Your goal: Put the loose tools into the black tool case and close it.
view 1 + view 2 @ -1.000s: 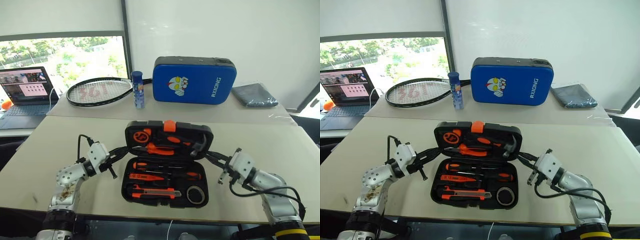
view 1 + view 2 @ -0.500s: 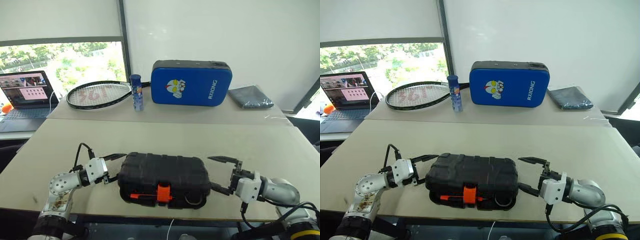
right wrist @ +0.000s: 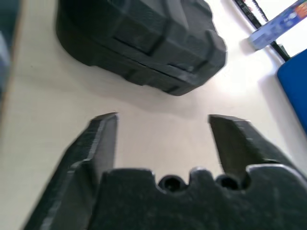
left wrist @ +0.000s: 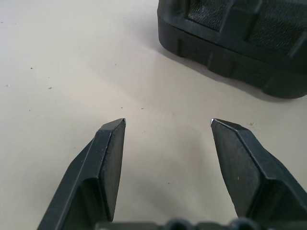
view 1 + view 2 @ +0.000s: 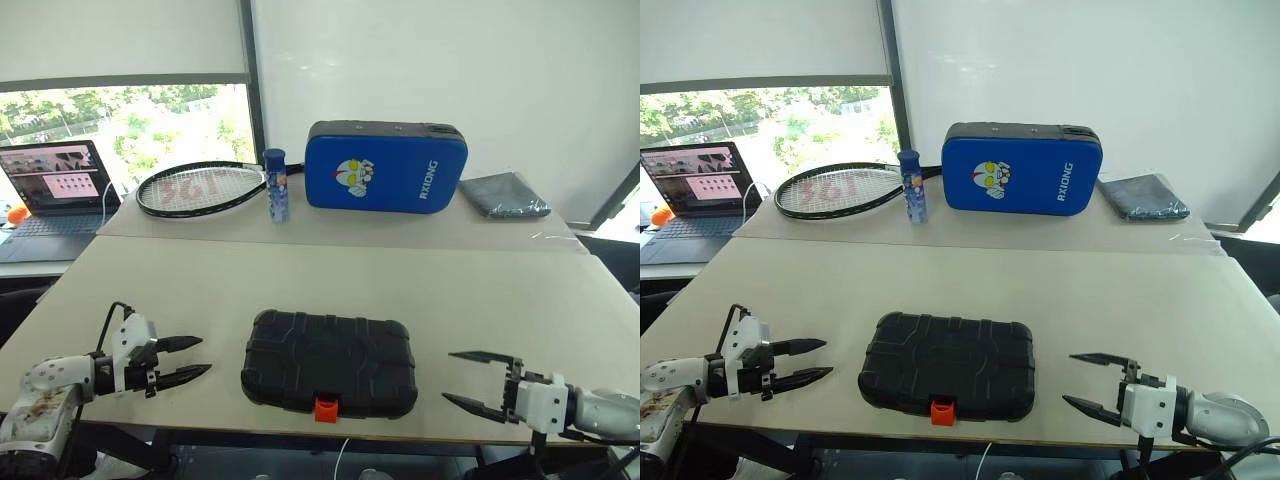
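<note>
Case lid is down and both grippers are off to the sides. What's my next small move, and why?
Probably bring the right gripper to the orange latch on the front edge of the black tool case and press it home. The lid lies flat and no loose tools show on the table, but I can't tell if the latch has caught. Both grippers, left gripper included, are open and apart from the case.

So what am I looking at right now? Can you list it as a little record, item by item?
case: black case, shut, flat on the near table, orange latch facing the robot
left claw: open, beside the case, apart from it
right claw: open, beside the case, apart from it
far table: racket, blue tube, blue case, grey cloth
far left: open laptop
</note>
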Tool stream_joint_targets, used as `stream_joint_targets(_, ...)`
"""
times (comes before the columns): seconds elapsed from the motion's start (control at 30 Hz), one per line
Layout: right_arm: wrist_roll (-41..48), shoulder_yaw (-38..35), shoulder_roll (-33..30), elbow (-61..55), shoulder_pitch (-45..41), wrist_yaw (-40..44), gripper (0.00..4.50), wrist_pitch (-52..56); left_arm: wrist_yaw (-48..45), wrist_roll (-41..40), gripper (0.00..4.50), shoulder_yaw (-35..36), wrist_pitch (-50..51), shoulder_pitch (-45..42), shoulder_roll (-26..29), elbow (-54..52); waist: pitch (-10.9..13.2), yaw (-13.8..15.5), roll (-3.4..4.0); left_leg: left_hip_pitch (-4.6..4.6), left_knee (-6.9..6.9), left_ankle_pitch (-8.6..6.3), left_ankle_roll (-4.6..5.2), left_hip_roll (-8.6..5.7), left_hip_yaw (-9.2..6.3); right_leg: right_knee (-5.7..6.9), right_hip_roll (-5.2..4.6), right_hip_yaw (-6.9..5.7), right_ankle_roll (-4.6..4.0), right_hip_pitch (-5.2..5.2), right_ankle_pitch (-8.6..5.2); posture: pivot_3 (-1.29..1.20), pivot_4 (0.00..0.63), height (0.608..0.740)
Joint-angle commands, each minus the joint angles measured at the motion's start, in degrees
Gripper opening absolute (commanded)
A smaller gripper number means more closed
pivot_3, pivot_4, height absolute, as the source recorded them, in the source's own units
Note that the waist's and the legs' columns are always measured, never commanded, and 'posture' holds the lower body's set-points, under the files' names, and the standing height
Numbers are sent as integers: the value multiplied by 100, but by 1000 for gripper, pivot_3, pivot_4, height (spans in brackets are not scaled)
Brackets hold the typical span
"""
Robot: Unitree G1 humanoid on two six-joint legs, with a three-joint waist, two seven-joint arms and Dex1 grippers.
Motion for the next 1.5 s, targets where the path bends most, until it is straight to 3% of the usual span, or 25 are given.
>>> stream_joint_targets(0.03,172,18,-48,-724,267,14,1934,639,-72,-111,1478,66,90,159,-51,-424,0,-15,0,-1,0,0,0,1,0,1,1,1,0,-2,0,0,150,740)
stream_joint_targets(0.17,-121,163,129,-1041,225,-106,614,1136,-29,-32,62,-69,138,152,-194,-666,0,-15,-1,0,-1,0,0,1,2,2,3,1,-2,-4,-3,0,150,740)
stream_joint_targets(0.23,-337,240,225,-1118,68,-225,65,1514,24,-18,0,-177,262,119,-286,-815,0,-11,-1,0,0,0,0,0,1,2,3,1,2,-2,-6,0,150,740)
stream_joint_targets(0.6,-780,683,879,-1251,-1499,-421,65,3329,256,34,0,-754,1018,292,-475,-1776,3,-5,-4,-9,2,0,0,-2,1,0,3,3,0,-10,-5,0,150,740)
stream_joint_targets(0.9,-1552,1042,1633,210,-3245,-660,65,3886,898,87,0,-891,1401,144,-1024,-2074,7,-20,-4,-9,2,0,0,-3,3,1,4,5,-1,-13,-4,0,150,740)
stream_joint_targets(1.0,-1752,1006,1685,505,-3462,-766,65,3927,1058,234,0,-898,1424,128,-1062,-2106,7,7,-4,-14,1,0,0,-4,0,1,3,4,-2,-17,-3,0,150,740)
stream_joint_targets(1.13,-1681,697,1366,328,-3223,-712,65,3835,848,124,0,-658,1453,263,-777,-2121,7,12,-4,-23,-6,-2,2,-3,-4,-9,2,-3,-2,-22,-3,0,150,740)
stream_joint_targets(1.27,-1025,58,909,-388,-2500,-379,65,3912,57,-461,0,-422,1975,126,-100,-2141,8,22,-4,-28,-13,-5,5,-2,-5,-21,-1,-8,-2,-22,-4,0,150,740)
stream_joint_targets(1.4,-107,-435,614,-1582,-1497,85,65,4364,-343,-1214,0,-456,2969,-538,278,-2322,11,43,-5,-28,-12,-5,5,-1,-10,-23,-1,-17,1,-17,-5,0,150,740)
stream_joint_targets(1.5,343,-622,510,-2689,-458,194,65,4715,-271,-1375,0,-759,3448,-1535,44,-2192,10,49,-6,-23,-8,-5,5,-1,-13,-20,1,-19,11,-7,-11,0,150,740)
